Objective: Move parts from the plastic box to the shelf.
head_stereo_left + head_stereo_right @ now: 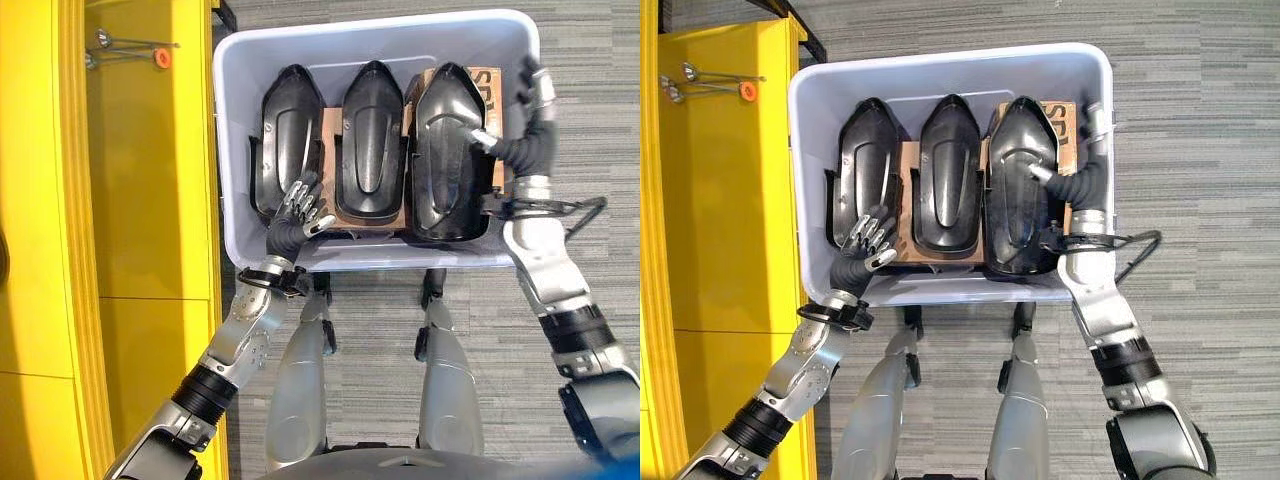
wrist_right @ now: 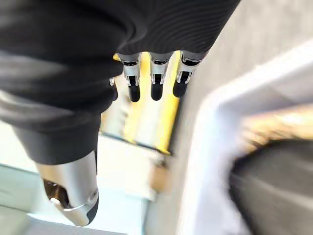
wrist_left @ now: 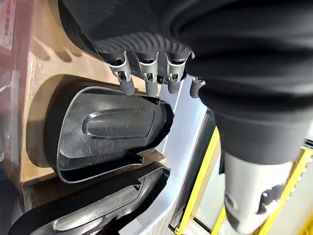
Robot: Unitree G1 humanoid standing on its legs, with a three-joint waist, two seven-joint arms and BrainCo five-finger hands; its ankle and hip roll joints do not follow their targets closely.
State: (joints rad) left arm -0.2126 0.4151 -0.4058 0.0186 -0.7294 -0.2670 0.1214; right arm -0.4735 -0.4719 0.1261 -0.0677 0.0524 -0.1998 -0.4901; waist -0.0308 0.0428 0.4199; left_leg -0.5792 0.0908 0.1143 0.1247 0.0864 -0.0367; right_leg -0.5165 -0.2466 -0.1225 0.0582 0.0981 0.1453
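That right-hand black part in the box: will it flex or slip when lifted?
The right black part looks like a glossy moulded shell, so probably stiff but somewhat slippery under the fingers. It seems hollow and thin-walled, likely light for its bulk. Long and curved, resting on cardboard in the plastic box, it may tip if held at one end.

We see three black moulded plastic parts (image 1: 372,140) side by side on cardboard in pale plastic box (image 1: 232,200); our left hand (image 1: 300,208) at near-left part, right hand (image 1: 520,130) at box's right wall.

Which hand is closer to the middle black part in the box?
Left. The left hand rests by the middle black part, on its neighbour; the right hand is at the box's right wall.
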